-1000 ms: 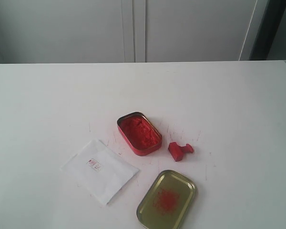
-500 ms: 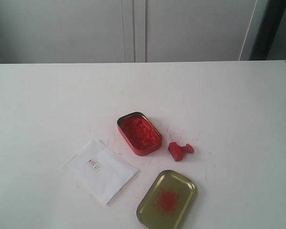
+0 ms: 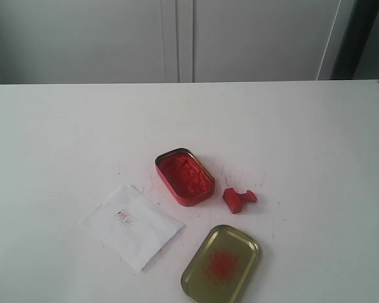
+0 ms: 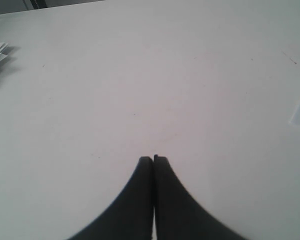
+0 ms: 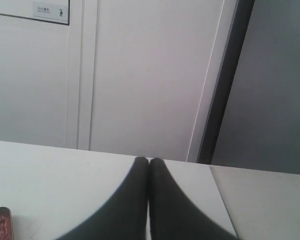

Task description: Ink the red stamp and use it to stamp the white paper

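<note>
Left fingers (image 4: 137, 200), right fingers (image 5: 132, 200) pressed together; gold lid (image 3: 221, 264) (red-smeared) cropped.

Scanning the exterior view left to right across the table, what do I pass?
Thin white paper sheet with a small red imprint → open red rounded-rectangular tin of red ink paste → small red plastic stamp block. The gold-coloured tin lid spans tin and stamp, so it is left unplaced.

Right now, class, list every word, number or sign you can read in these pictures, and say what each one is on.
No text reads clearly.
Red imprint on the white paper: too small to read.
Wall sign, right wrist view: walking-figure symbol beside small print, too blurred to read.
Red tin, gold lid: no lettering shows.
</note>
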### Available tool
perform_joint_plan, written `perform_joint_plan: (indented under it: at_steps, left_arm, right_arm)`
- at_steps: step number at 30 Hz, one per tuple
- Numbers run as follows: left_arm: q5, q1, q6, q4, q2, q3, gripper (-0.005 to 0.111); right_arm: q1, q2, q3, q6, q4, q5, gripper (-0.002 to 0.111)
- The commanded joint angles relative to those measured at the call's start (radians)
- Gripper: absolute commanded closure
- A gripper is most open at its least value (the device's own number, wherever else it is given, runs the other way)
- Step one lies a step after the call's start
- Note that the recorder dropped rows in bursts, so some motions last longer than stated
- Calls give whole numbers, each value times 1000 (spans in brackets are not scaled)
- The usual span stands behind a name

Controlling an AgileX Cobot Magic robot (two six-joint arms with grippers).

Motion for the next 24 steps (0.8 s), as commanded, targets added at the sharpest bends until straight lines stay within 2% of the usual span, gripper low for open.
perform_joint_plan:
  at_steps: [1, 9, 24]
  left_arm:
    - [2, -3, -4, -4, 0, 3, 107]
    - [2, -3, -4, -4, 0, 3, 107]
    - [2, -3, -4, -4, 0, 3, 107]
  right_arm:
    - [-10, -64, 5, -2, 5, -11, 108]
    - [-10, -174, 5, -2, 5, -11, 108]
    - [11, -178, 106, -2, 9, -15, 108]
